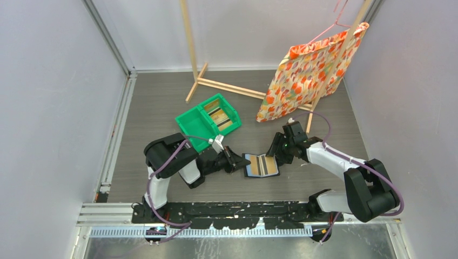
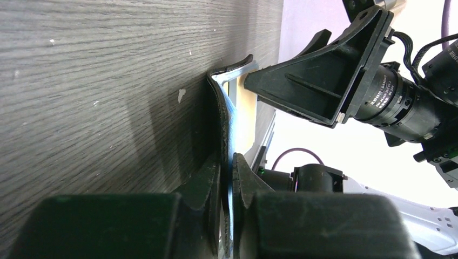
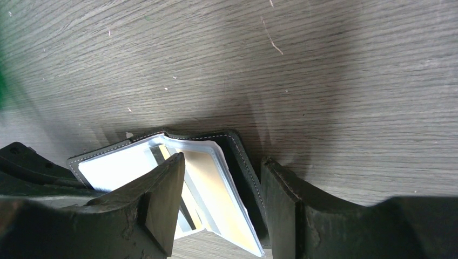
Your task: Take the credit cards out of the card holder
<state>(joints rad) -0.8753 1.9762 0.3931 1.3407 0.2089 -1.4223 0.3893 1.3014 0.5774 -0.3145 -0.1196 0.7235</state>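
The card holder [image 1: 262, 165] lies open on the table between both grippers, with orange credit cards [image 1: 254, 167] showing in its pockets. My left gripper [image 1: 241, 162] is shut on the holder's left edge; in the left wrist view its jaws [image 2: 228, 159] pinch the dark cover [image 2: 220, 108], which stands edge-on. My right gripper [image 1: 274, 152] is open and straddles the holder's raised right flap. In the right wrist view a golden card [image 3: 216, 183] inside a clear sleeve lies between the open fingers [image 3: 221, 164], with the stitched cover [image 3: 241, 156] beside the right finger.
A green two-compartment bin [image 1: 190, 123] stands behind the left gripper, with cards [image 1: 219, 114] in its right compartment. A wooden rack [image 1: 216, 83] and an orange flowered cloth [image 1: 308, 75] on a hanger are at the back. Walls close in both sides.
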